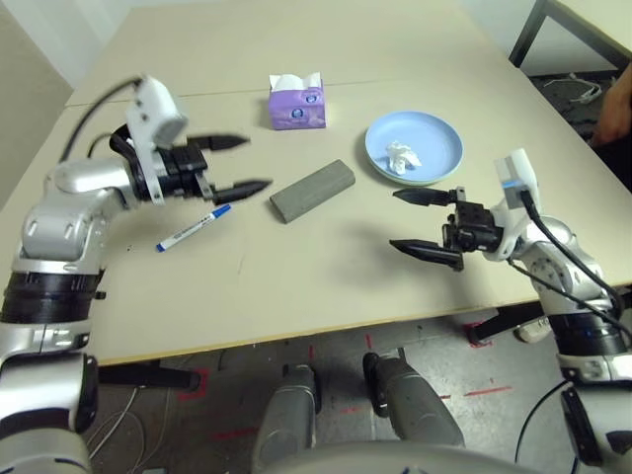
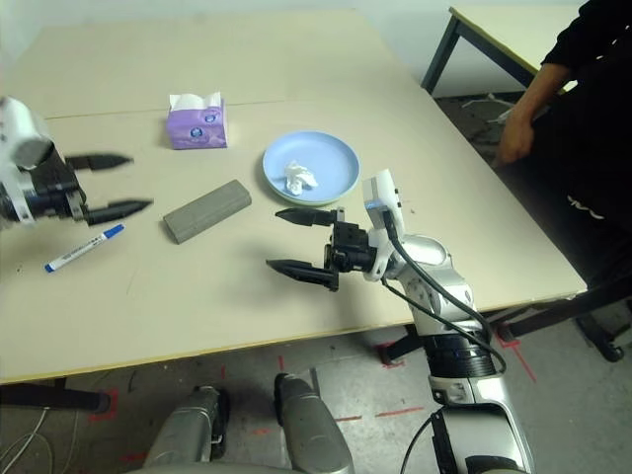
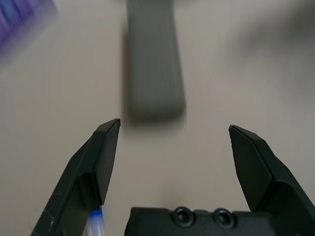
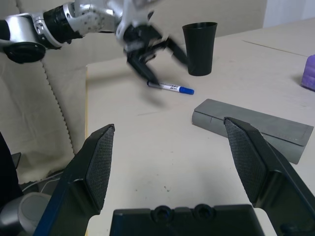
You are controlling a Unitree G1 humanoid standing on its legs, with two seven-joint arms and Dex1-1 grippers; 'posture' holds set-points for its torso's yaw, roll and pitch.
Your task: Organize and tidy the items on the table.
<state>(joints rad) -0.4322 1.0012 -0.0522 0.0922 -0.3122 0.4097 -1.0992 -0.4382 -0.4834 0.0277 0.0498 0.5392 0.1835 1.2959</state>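
Light-blue plate [image 1: 425, 133] holds crumpled white tissue [image 1: 402, 157] — left gripper [image 1: 259, 166] and right gripper [image 1: 391, 219] both open, empty.

Partly hidden, cut off or blurred on the worktop [image 1: 326, 296]
The blue plate [image 1: 425, 133] covers most of the green plate [image 1: 434, 182]. In the left wrist view, the case [image 3: 155, 64] is blurred and cut off, the box [image 3: 17, 19] is a blurred, cropped corner, and a finger of the left tool [image 1: 259, 161] hides much of the marker [image 3: 95, 223]. In the right wrist view, the left tool is blurred; the marker's print is too small to read.
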